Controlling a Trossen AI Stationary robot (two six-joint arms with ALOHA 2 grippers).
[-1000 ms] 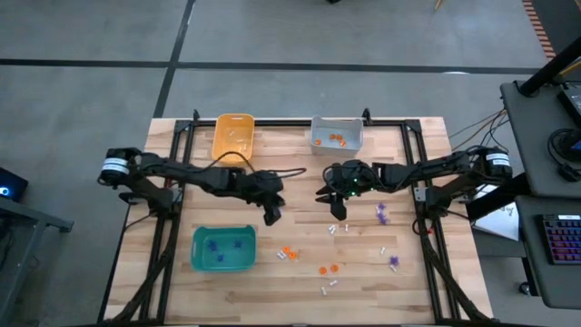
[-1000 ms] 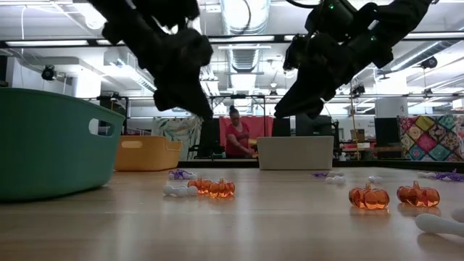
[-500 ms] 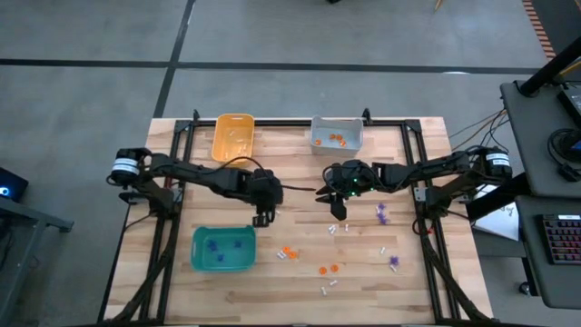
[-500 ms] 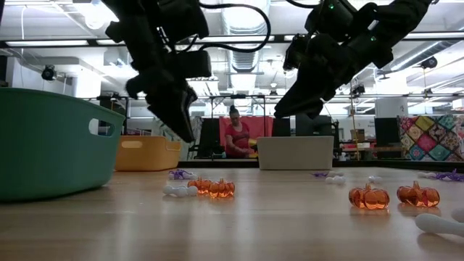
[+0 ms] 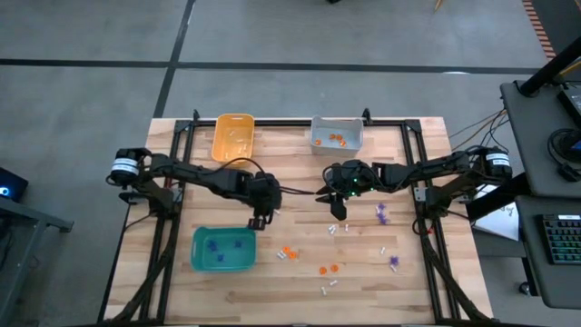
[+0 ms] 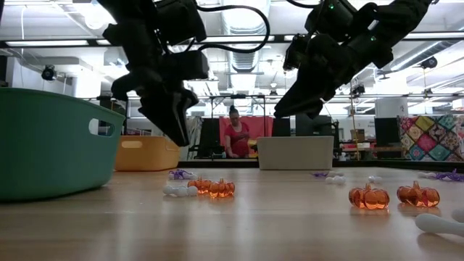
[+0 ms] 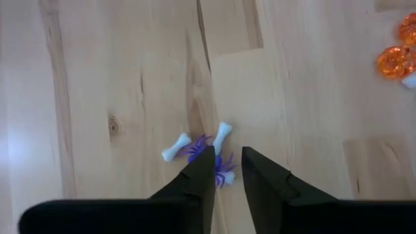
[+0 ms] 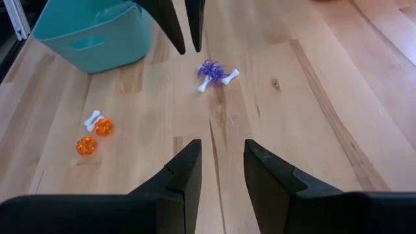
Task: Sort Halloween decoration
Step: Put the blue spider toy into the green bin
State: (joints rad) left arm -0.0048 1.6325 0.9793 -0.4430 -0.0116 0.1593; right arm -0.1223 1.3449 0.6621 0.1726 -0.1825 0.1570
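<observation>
Since a moment ago, the left gripper point(image 7: 227, 170) has dropped lower, just beside the teal bin point(image 5: 223, 249). Its fingers are a little apart, right over a purple spider point(image 7: 209, 154) lying between two white bones point(image 7: 176, 147). The right gripper point(image 5: 339, 210), fingers spread and holding nothing, hangs farther from the teal bin.

Teal bin point(image 5: 222, 249), orange-yellow bin point(image 5: 232, 136), grey bin point(image 5: 337, 134); purple spider point(image 7: 211, 154), white bones point(image 7: 176, 147), orange pumpkins point(image 6: 368, 197).

I saw the wooden table point(image 5: 300, 291) carrying three bins, teal point(image 5: 222, 250), yellow point(image 5: 232, 136) and grey point(image 5: 337, 133), with orange pumpkins point(image 5: 328, 269), white bones point(image 5: 329, 287) and purple spiders point(image 5: 382, 213) scattered loose.
</observation>
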